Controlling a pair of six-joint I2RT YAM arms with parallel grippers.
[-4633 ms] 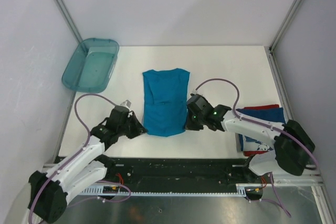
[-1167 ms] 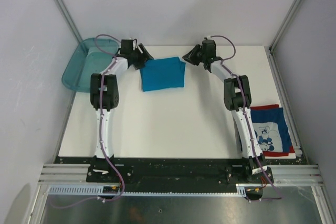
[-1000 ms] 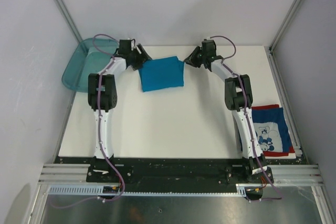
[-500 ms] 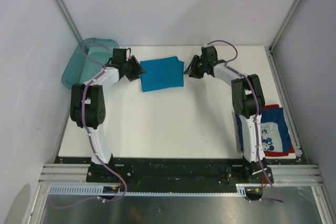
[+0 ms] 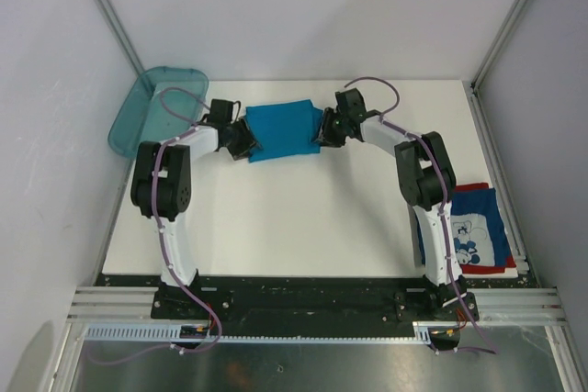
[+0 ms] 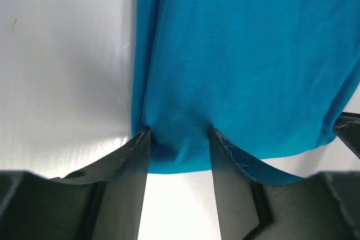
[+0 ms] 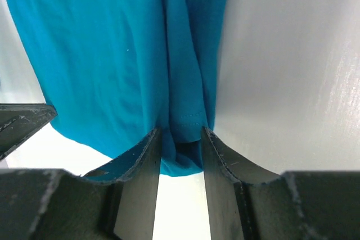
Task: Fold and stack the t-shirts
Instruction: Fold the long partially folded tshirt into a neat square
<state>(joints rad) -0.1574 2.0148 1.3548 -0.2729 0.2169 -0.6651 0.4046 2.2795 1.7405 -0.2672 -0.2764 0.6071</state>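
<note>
While the bin (image 5: 154, 115) sits far left, the left gripper (image 5: 243, 140) and right gripper (image 5: 322, 131) are part open at the teal-blue t-shirt (image 5: 283, 128); the printed t-shirt (image 5: 473, 238) lies well apart.

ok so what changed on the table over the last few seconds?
The teal t-shirt, earlier lying long mid-table, is now folded in half at the far side. Both arms pulled back from its far corners; the left gripper and right gripper are now part open at its near corners. The bin and the printed dark blue t-shirt stayed put.
</note>
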